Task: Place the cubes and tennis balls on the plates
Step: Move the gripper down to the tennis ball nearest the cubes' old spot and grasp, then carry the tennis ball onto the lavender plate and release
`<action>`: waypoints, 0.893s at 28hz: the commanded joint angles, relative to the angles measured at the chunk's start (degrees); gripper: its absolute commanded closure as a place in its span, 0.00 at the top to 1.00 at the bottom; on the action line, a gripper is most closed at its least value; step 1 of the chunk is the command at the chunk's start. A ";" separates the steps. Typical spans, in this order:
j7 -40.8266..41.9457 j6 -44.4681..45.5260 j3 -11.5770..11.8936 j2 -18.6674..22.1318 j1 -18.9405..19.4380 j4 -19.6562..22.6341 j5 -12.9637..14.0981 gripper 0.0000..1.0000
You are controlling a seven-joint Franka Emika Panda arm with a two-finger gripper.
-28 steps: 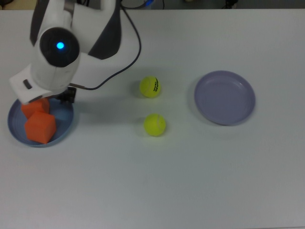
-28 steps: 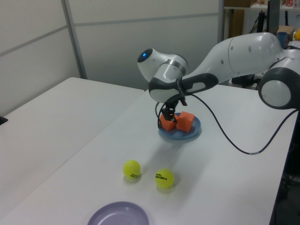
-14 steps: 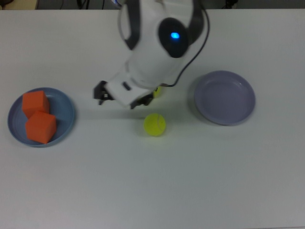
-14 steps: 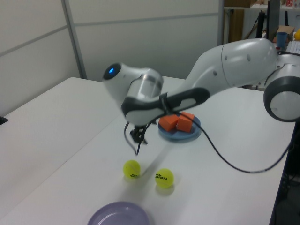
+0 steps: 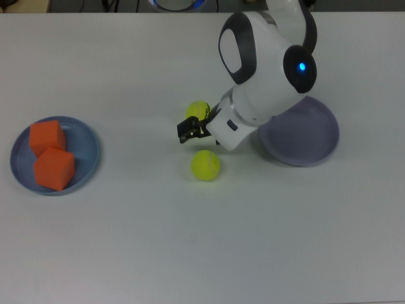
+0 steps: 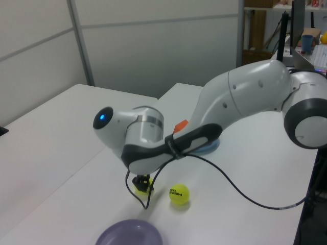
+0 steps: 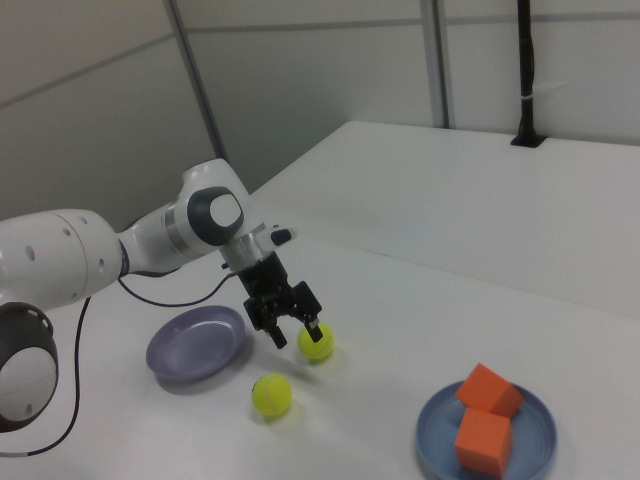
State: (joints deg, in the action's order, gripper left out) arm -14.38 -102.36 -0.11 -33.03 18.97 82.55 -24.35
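Note:
Both orange cubes point(image 5: 47, 135) point(image 5: 54, 169) point(image 7: 489, 388) lie on the light blue plate point(image 5: 88, 149) point(image 7: 530, 420). The lavender plate point(image 5: 310, 139) point(image 6: 129, 234) point(image 7: 196, 342) holds nothing, and my arm covers part of it in the top view. My gripper point(image 5: 192, 132) point(image 6: 143, 186) point(image 7: 295, 331) is open and tilted. The top view puts it between the lettered tennis ball point(image 5: 197, 109) point(image 6: 179, 194) point(image 7: 271, 394) and the plain-looking tennis ball point(image 5: 205, 165). In the right view its fingers stand just over the plain ball point(image 7: 318, 346). In the left view it overlaps that ball point(image 6: 137, 188).
A black cable point(image 6: 245, 196) sags from my arm to the white table and loops down beside the gripper. A black pole point(image 7: 525, 70) stands at the table's far edge in the right view. Grey wall panels rise behind the table.
My gripper has left the blue plate, where both cubes now rest. It swung toward the top view's right and dropped low beside the tennis balls. Balls and plates have not moved.

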 commanded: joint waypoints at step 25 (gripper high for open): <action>-1.61 -11.02 1.16 -4.15 1.60 -0.02 -5.62 0.00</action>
State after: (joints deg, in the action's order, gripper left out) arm -14.46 -112.08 0.27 -37.35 19.96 82.51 -28.97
